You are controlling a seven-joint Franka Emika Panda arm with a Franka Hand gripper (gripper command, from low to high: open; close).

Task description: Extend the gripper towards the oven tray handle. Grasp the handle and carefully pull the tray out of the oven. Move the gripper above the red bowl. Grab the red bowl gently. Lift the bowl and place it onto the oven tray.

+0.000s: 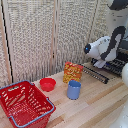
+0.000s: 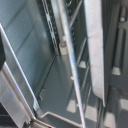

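The oven [image 1: 121, 59] stands at the exterior view's right edge, largely hidden by my white and black arm [image 1: 106, 46]. Dark parallel bars of the tray [image 1: 114, 65] show at its mouth. My gripper [image 1: 102, 64] is at the oven mouth, and its fingers are hidden behind the wrist. The wrist view is a blurred close-up of the oven's grey inner walls [image 2: 30, 55] and thin rack bars [image 2: 76, 50], with no blue tips to make out. The red bowl [image 1: 47, 84] sits empty on the wooden table, far from the gripper toward the exterior view's left.
A big red mesh basket [image 1: 24, 102] stands at the front left of the exterior view. A blue cup [image 1: 74, 90] and an orange and yellow box [image 1: 73, 72] stand between the bowl and the oven. The oven's lowered door edge [image 1: 95, 73] juts toward them. A slatted screen stands behind.
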